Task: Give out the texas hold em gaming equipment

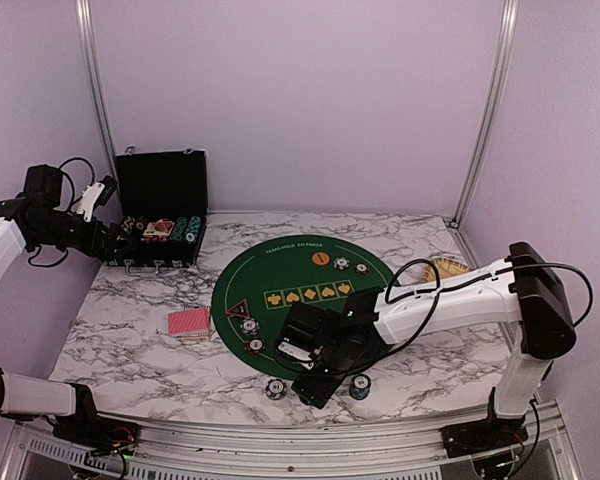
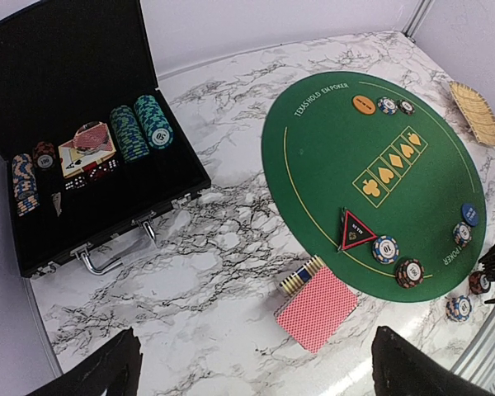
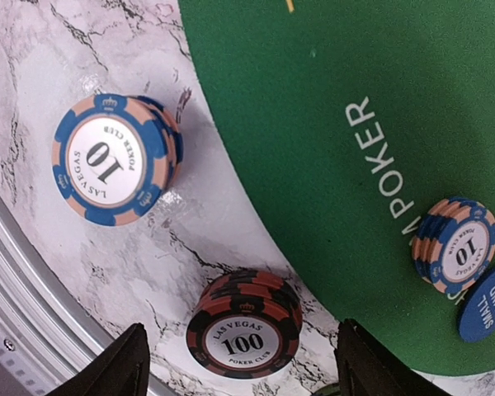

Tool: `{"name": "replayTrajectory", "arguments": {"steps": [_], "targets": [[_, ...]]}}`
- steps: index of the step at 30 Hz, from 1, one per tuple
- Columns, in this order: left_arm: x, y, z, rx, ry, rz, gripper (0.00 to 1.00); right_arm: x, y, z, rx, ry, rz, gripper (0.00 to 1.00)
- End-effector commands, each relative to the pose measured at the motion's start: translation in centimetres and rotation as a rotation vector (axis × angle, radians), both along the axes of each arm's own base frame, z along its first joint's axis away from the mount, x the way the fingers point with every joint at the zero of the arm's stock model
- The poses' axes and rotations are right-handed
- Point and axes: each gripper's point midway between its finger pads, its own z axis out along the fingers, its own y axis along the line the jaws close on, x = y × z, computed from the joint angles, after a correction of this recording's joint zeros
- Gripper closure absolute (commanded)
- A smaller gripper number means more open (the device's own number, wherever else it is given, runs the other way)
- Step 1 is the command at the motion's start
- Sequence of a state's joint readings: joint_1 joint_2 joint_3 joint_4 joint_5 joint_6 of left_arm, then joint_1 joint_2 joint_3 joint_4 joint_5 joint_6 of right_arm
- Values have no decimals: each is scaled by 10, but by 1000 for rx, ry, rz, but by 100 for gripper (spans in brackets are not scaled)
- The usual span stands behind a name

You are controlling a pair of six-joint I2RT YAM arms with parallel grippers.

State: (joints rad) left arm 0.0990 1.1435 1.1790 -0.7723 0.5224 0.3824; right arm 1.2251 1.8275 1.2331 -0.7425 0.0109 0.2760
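The black hinged case (image 1: 160, 190) sits far left. The red-backed card stack (image 1: 188, 322) lies left of the round green felt mat (image 1: 280, 270), with stripe-edged poker chip stacks (image 1: 275, 388) seemingly just off its near edge.

mat (image 2: 330, 157): green, yellow suits | desk (image 2: 223, 247): white marble, grey veins | cards (image 2: 318, 307): red backs | case (image 2: 58, 58): black | triangle (image 2: 356, 229): black, red rim | chips (image 3: 107, 161): blue-tan stripes

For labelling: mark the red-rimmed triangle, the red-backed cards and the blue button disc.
red-rimmed triangle (image 2: 356, 228): left wrist view, black centre.
red-backed cards (image 2: 318, 307): left wrist view, top card's middle.
blue button disc (image 3: 484, 303): right wrist view, lettered face.
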Motion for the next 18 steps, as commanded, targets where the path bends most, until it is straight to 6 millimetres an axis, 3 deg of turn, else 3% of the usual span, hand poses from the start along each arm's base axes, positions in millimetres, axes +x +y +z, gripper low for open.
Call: {"name": "replayTrajectory", "arguments": {"steps": [1,18], "targets": [[-2,-1,9,-4,-10,-10,1,7,8,3,9,-28,4,25],[-3,-1,12,-1,-18,-9,1,11,5,-4,7,-14,2,35]]}}
